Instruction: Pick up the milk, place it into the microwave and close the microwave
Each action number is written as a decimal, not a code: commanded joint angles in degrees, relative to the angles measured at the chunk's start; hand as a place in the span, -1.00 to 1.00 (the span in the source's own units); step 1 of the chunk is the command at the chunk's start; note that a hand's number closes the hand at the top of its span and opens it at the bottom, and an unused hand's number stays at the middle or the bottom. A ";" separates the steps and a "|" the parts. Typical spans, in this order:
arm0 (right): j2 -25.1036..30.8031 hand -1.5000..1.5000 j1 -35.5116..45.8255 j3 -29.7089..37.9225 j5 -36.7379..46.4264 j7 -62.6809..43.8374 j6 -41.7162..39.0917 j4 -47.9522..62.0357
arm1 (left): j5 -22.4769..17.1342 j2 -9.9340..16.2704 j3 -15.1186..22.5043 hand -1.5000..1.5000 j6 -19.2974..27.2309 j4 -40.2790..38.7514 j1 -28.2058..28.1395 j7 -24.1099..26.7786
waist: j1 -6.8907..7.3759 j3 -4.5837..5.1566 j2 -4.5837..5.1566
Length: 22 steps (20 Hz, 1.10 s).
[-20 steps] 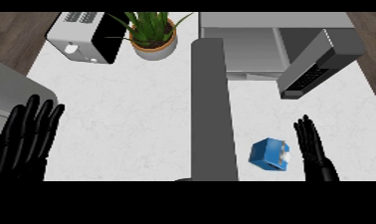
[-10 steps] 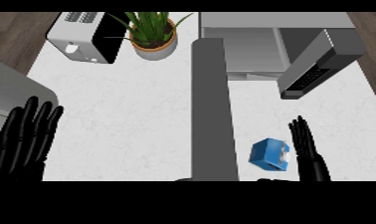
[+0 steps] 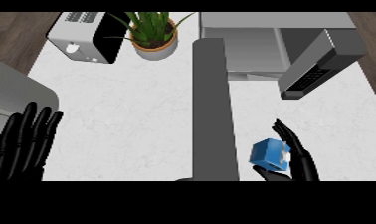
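Blue milk carton (image 3: 269,154); black hands; white speckled counter (image 3: 132,108); grey microwave (image 3: 253,49)

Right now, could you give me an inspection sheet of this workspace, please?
Surface: white counter with a tall grey panel standing across its middle.
Job's things: blue milk carton at the near right; microwave at the far right with its door swung open.
Clutter: toaster and potted plant at the far left.
Hands: right hand against the carton, thumb under it and fingers alongside, starting to wrap round it; left hand open, resting at the left edge.
Cables: nothing seen.
Surroundings: wooden floor past the counter's left side.
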<state>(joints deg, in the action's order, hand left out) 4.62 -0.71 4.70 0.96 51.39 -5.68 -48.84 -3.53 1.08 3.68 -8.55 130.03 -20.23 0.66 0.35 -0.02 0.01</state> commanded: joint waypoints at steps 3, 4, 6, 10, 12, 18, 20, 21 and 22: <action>-0.09 1.00 2.16 -2.11 7.57 12.36 7.37 6.66 | -0.79 0.15 -0.83 -1.00 -0.29 0.29 0.01 -0.20 | 0.04 -0.03 0.02; 0.55 1.00 2.79 -1.30 6.62 13.43 5.70 8.21 | -0.23 -0.81 0.16 -1.00 0.08 0.02 -0.68 0.28 | -0.01 -0.01 0.00; 2.29 1.00 2.71 -0.66 1.78 9.03 -3.79 3.79 | -1.11 -0.21 -0.28 -1.00 -1.08 1.05 -1.87 0.69 | -0.15 0.02 -0.07; -1.47 1.00 -1.09 -7.63 4.57 10.56 -6.52 -0.30 | 1.39 -1.03 1.51 -1.00 0.65 -0.06 -1.36 0.85 | -0.46 0.04 -0.13; -3.24 1.00 0.92 -7.11 2.93 9.11 -5.11 -2.03 | -2.33 0.27 -1.72 -1.00 0.01 1.59 -1.26 -1.94 | -0.23 0.03 -0.09; -1.76 1.00 -0.41 -4.46 0.63 8.44 -2.81 -3.88 | -1.55 0.30 -2.27 -1.00 -0.79 -1.03 1.33 -0.75 | -0.24 0.02 -0.03; -1.08 1.00 0.45 -2.38 0.68 12.31 -1.39 0.66 | -1.17 -0.17 -1.25 -1.00 0.40 3.20 -0.55 -3.96 | -0.10 -0.01 -0.01; -1.84 1.00 -3.51 -3.13 -0.51 9.83 -1.66 -4.76 | -3.16 0.47 -3.15 -1.00 -1.61 0.56 -1.72 -0.93 | -0.24 0.03 -0.06; -1.48 1.00 -4.64 -4.28 -0.41 3.78 -0.97 -11.45 | -2.54 -0.43 -2.85 -1.00 -0.27 -1.11 0.60 -1.93 | -0.39 0.04 -0.07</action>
<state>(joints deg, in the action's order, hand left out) 3.36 -3.22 0.34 1.44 56.99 -7.74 -54.66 -5.62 1.04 1.53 -9.23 130.18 -20.99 -0.29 0.08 0.00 -0.05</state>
